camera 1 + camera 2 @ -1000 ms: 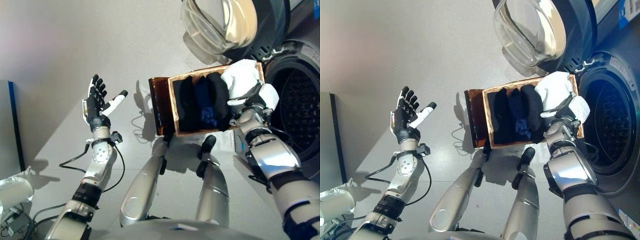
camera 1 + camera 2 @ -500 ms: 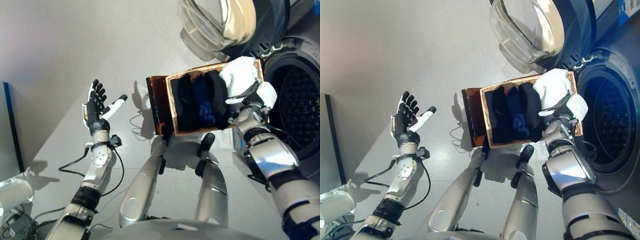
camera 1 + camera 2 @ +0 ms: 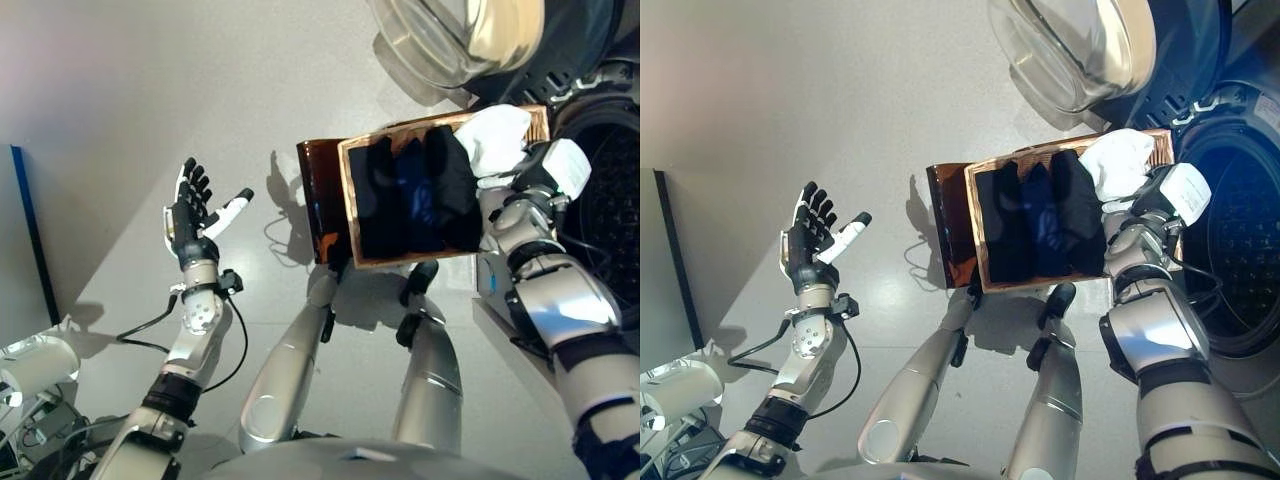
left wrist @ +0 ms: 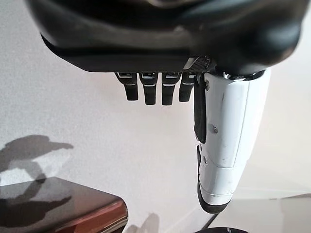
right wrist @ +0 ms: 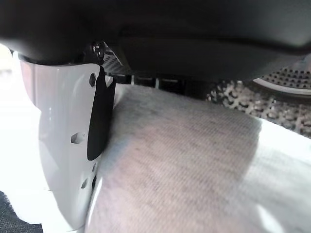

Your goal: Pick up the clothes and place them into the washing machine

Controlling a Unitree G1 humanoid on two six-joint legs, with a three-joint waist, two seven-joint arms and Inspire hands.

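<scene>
The wicker basket (image 3: 345, 205) rests on the dark brown box (image 3: 316, 200) beside the washing machine's open drum (image 3: 1240, 260). Dark clothes (image 3: 415, 200) lie across the basket. A white-grey garment (image 3: 497, 135) is bunched at the basket's corner nearest the drum. My right hand (image 5: 58, 136) is at that corner, its thumb against the garment (image 5: 184, 160) and its fingers curled into the cloth. My left hand (image 3: 190, 220) is held up over the floor far to the left, open and empty, and its thumb shows in the left wrist view (image 4: 228, 145).
The machine's round glass door (image 3: 460, 35) stands open above the basket. A dark panel with a blue edge (image 3: 25, 230) stands at the far left. A white object (image 3: 35, 365) lies on the floor at the lower left.
My right hand has moved a little and its fingers are closing, but the white garment has stayed in the basket. My left hand has stayed where it was.
</scene>
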